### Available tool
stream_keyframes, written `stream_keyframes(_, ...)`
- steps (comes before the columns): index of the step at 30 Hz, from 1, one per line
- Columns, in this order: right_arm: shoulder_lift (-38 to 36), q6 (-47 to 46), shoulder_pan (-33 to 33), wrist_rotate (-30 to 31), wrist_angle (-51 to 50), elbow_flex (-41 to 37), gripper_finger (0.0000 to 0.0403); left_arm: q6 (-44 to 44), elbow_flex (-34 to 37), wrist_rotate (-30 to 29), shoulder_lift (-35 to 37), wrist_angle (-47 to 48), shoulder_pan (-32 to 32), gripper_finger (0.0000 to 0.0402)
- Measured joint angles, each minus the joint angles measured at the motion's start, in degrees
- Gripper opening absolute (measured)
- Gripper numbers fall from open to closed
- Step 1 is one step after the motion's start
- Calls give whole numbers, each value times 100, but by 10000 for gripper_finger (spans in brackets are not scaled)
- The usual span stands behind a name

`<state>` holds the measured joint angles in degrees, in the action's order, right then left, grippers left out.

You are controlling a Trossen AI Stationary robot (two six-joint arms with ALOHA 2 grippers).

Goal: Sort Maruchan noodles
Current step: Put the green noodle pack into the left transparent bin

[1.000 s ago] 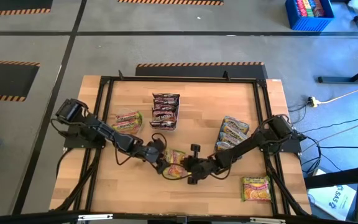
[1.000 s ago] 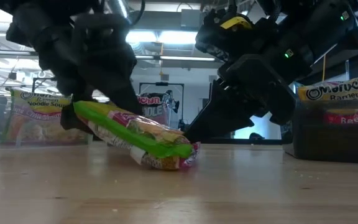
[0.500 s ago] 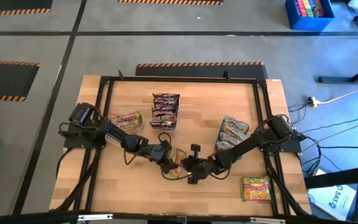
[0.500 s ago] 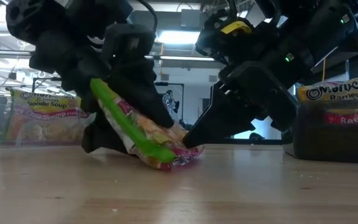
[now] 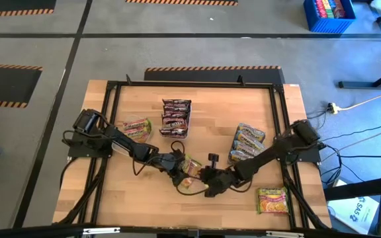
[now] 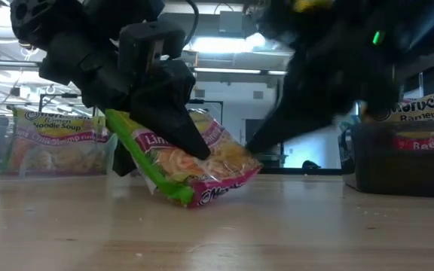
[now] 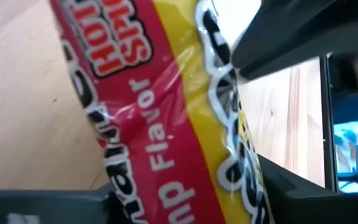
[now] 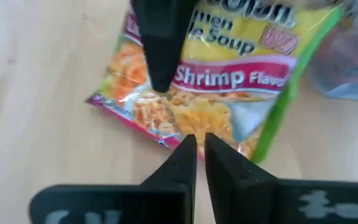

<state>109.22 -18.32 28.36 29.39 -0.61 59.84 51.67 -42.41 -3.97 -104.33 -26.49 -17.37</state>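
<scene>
Near the front centre of the pale wooden table [image 5: 197, 119], both arms meet over one flat yellow-and-pink plastic ramen packet with a green edge [image 6: 191, 162]. Left gripper [image 5: 177, 164]: its dark fingers clamp this packet from either side; the low view shows it tilted up on one long edge, lower corner touching the wood. Left wrist view is filled by the packet's red and yellow printed film between the fingers. Right gripper [image 8: 196, 152]: fingers together, tips almost touching each other, hovering just beside the packet's near edge, holding nothing; "Shrimp" lettering readable beyond them. Other packets lie sorted in groups. Dark maroon packets [image 5: 175, 116] in a stack toward the table's far middle. Two more yellow-pink packets stand in a clear bin on the left side, near the left arm. A pile of yellow and light-blue packets [image 5: 247, 140] rests on the right, beside the right arm. One yellow-green packet [image 5: 272, 199] lies flat at the front right corner, well apart from the rest. Blue crate [image 5: 329, 14] on the floor beyond the table.
</scene>
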Motion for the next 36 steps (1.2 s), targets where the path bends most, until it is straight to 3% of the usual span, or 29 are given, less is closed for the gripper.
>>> stream_keyframes(6, -555, -139, 479, 308, -807, 10, 18, -311, 9, -4, 287, 307, -4, 148)
stream_keyframes(17, -641, -119, 687, 364, -1075, 13, 18, -1103, 11, 124, 1741, 1912, -31, 148)
stream_keyframes(36, -643, 81, 726, 616, -1015, 15, 18, -2641, 11, -132, 4894, 6186, 214, 149)
